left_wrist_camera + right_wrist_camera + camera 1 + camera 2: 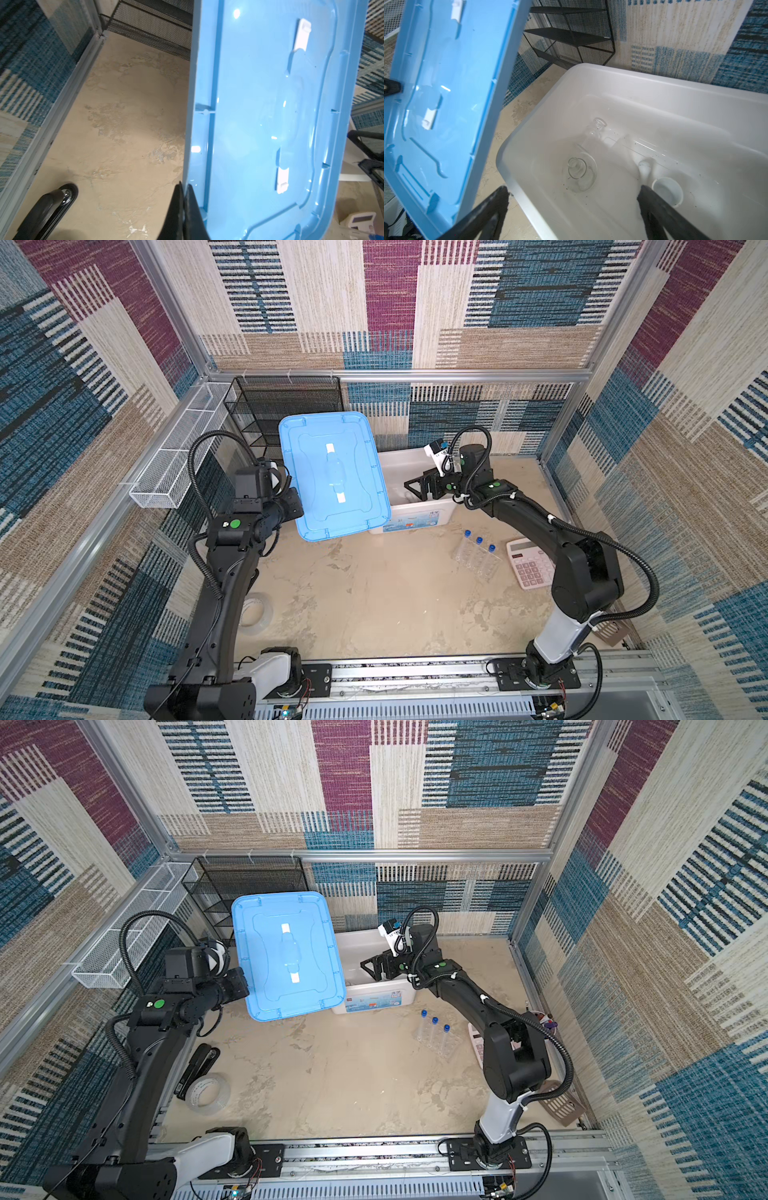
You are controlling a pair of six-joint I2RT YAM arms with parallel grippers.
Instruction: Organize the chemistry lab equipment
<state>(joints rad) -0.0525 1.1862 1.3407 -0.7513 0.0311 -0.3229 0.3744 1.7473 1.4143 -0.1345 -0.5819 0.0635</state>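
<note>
Firmly pinched blue lid point(259, 124) by its rim in left gripper point(184, 207); hung right gripper point(573, 190) agape, glass flask point(580, 174) below between fingers point(492, 203)

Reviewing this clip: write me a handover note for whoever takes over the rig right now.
Left gripper: shut on the blue lid, held raised and tilted beside the white bin.
Right gripper: open, over the bin.
In the bin: glass flask, mortar, pestle, another clear piece.
Outside: three test tubes in their rack on the table beside the calculator.
Remaining: probably bin the rack, refit the lid. Tweezers not seen.
</note>
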